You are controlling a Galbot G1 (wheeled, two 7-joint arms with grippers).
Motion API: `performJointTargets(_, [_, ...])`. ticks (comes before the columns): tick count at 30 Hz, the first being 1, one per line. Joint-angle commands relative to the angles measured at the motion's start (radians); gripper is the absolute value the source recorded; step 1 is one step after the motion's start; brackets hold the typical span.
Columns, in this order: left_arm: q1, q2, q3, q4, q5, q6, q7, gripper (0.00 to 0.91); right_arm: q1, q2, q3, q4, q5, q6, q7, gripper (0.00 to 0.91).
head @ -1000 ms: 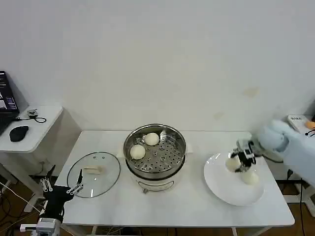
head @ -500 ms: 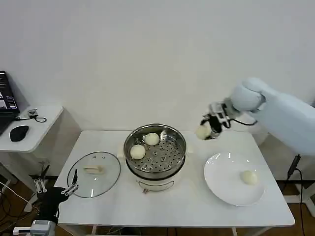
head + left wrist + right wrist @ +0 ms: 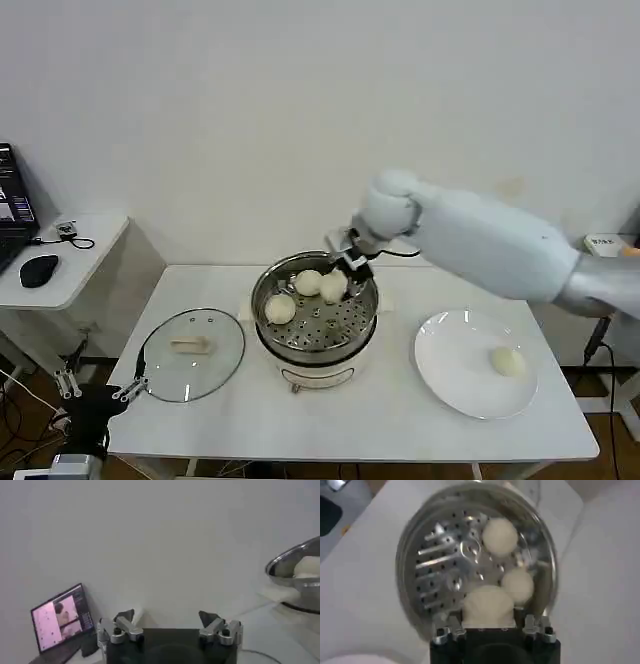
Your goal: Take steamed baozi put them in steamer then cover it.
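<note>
Right gripper (image 3: 345, 262) has swung over from the white plate (image 3: 440, 372) side and now hangs above the steamer (image 3: 315, 315), at about 1 o'clock on its rim. It is clamped on a baozi (image 3: 333, 286), and a second ago it was lifting that bun off the plate. In the right wrist view the carried baozi (image 3: 487, 608) sits tight between the jaws, over the perforated tray — not yet released, so I judge this is the drop-in step for bun three.

Count:
- Baozi: four total. Two lie on the tray already, one at 12 o'clock (image 3: 307, 282) and one at 9 o'clock (image 3: 280, 309); one is in the gripper; one is left on the plate (image 3: 508, 361) at roughly 3 o'clock.
- Steamer: one, centre of the table (image 3: 380, 420).
- Cover (image 3: 190, 353): one, flat on the table at 9 o'clock from the steamer (untouched, handle up).
- Plate: one.

Left gripper (image 3: 95, 388) is parked low off the table's near-left corner, fingers apart and empty — it is at about the same height as before.

Left to do: release, fetch the last bun, then the cover.
</note>
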Motion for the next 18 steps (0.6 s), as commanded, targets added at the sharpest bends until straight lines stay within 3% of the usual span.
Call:
performJointTargets(1, [0.006, -0.005, -0.008, -0.001, 0.002, 0.0, -0.001, 0.907, -0.057, 0.101, -0.035, -0.03, -0.079, 0.061, 0.004, 0.675])
performJointTargets(7, [0.007, -0.009, -0.01, 0.003, 0.001, -0.001, -0.001, 0.907, -0.079, 0.096, -0.055, -0.009, -0.107, 0.086, -0.01, 0.675])
performJointTargets(18, [0.01, -0.007, -0.019, 0.004, -0.003, -0.004, -0.002, 0.907, -0.063, 0.102, -0.071, -0.009, -0.075, 0.124, -0.025, 0.675])
